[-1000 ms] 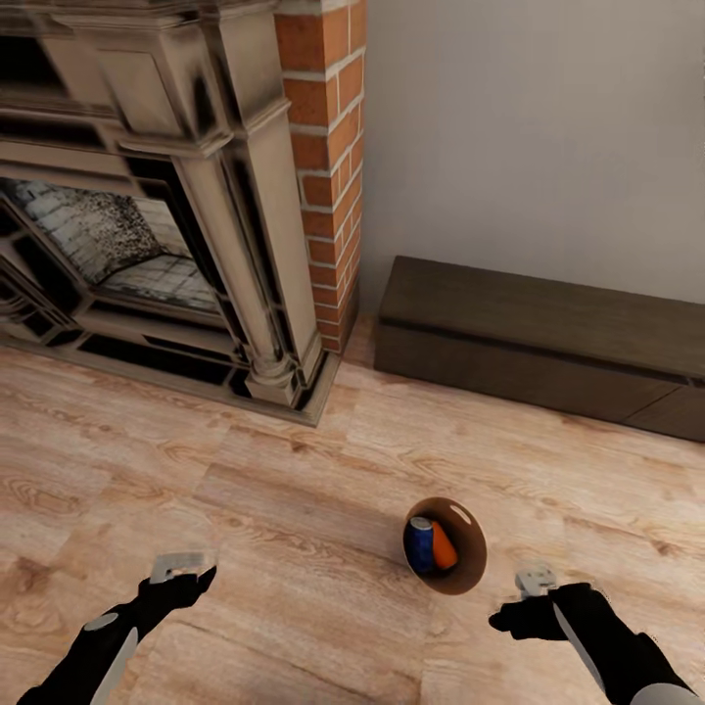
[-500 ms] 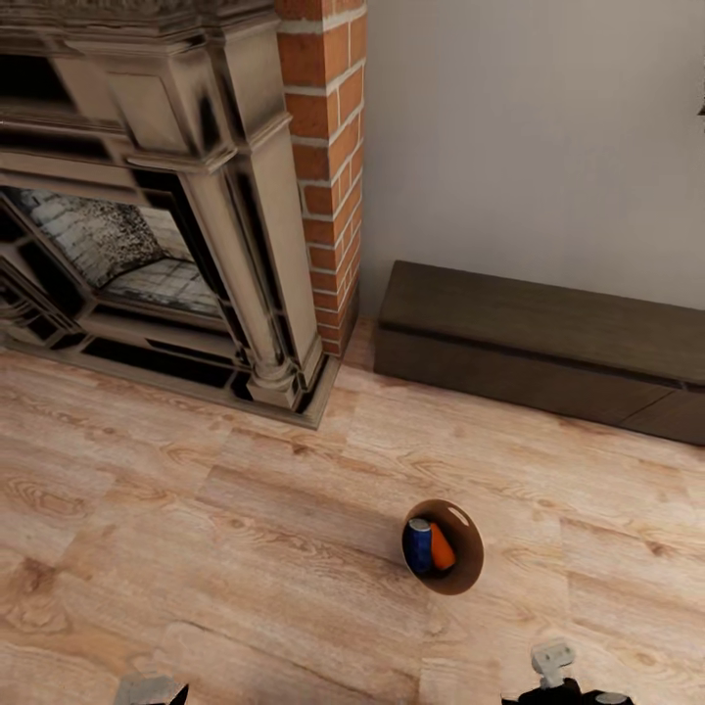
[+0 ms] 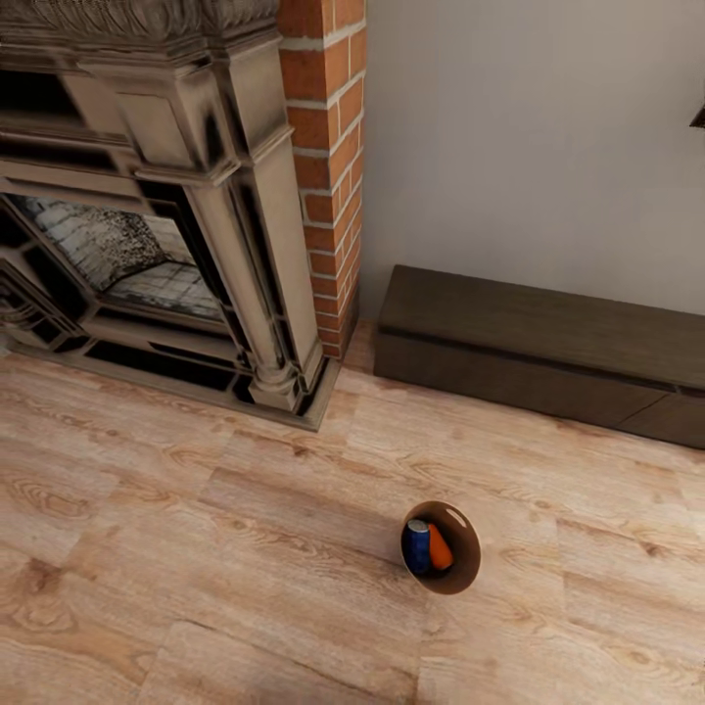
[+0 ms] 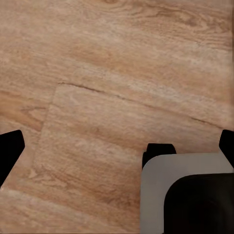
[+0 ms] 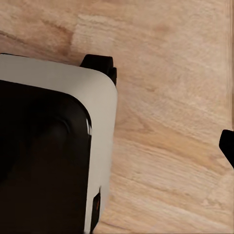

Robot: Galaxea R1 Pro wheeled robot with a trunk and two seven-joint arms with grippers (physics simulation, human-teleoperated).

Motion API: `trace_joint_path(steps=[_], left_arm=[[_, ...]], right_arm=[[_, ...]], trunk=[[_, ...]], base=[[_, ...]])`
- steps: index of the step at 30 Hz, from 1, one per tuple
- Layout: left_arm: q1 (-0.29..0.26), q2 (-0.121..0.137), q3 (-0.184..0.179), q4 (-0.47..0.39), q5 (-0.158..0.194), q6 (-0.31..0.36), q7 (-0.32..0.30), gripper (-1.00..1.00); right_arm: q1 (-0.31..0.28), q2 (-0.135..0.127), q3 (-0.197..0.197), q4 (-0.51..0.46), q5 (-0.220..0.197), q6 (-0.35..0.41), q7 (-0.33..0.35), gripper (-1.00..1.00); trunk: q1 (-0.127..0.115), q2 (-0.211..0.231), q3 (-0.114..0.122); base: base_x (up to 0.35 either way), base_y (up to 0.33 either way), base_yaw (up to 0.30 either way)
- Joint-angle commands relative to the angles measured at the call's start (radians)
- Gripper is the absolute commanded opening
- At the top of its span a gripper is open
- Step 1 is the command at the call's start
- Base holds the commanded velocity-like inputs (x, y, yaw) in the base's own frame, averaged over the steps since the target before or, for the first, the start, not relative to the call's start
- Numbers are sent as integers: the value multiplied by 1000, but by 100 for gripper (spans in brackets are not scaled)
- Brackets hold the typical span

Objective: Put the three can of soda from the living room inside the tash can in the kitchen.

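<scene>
Head view: cans (image 3: 427, 546) inside bin (image 3: 464, 568).

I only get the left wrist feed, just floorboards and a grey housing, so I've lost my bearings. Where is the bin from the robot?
Observer: In the head view the tash can stands on the wood floor ahead, slightly right of centre.
Operator: Anything in it?
Observer: A blue can and an orange can next to it. I cannot make out a third.
Operator: What's around us?
Observer: A stone fireplace ahead on the left, with a low dark cabinet along the wall on the right.
</scene>
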Motion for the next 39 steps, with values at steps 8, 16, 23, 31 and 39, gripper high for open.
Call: trace_joint_path(steps=[8,16,23,31,39], left_arm=[[57,-5,0,4,-1,-105,-1,100],[96,-6,0,9,-3,-251,-9,100],[125,-6,-1,8,-3,-291,-11,100],[148,-7,-19,7,-33,-291,-13,100],[153,-7,-29,6,-114,-291,-11,100]], right_arm=[[1,-3,-19,108,-1,-99,-2,100],[1,-6,-21,120,-2,-109,-4,100],[1,-6,-21,125,-2,-116,-4,100],[1,-4,-20,144,-2,-162,-4,100],[1,-2,-20,151,-2,-172,-4,100]], trunk=[[-31,56,25],[-61,112,50],[-88,161,72],[-119,217,97],[-150,273,122]], base=[[0,0,0],[0,0,0],[0,0,0],[0,0,0],[0,0,0]])
